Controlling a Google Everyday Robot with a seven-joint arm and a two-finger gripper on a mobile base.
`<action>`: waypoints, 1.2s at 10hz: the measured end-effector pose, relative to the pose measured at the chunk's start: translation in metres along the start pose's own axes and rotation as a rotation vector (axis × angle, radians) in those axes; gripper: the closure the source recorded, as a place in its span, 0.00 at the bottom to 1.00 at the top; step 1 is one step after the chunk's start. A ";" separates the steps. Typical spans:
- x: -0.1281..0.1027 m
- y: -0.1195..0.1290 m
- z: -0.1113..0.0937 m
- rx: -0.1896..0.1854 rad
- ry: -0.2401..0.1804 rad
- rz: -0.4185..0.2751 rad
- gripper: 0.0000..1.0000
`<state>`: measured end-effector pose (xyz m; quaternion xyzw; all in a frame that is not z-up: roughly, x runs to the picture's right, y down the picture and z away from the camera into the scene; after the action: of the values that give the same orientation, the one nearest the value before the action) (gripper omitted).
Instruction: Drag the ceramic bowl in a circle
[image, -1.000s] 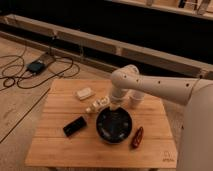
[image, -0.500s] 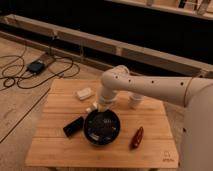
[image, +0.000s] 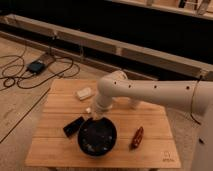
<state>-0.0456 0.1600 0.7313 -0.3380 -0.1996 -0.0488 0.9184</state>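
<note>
Held above table (image: 50, 146), ceramic bowl (image: 98, 138), contents unclear, gripper (image: 96, 116) at far rim

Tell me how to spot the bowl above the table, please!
Look at the light wooden table, near its front edge. The big round glossy black ceramic bowl is held above the table there, between a small flat black rectangular box and a slim reddish-brown object, with the white robot arm's jaws at its back rim. It is the widest thing there.
</note>
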 end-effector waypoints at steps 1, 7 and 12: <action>0.006 0.008 0.001 -0.011 0.007 0.003 1.00; 0.088 0.033 0.002 -0.026 0.126 0.109 1.00; 0.158 0.001 -0.010 0.052 0.226 0.229 1.00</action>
<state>0.1027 0.1615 0.7877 -0.3272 -0.0565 0.0238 0.9430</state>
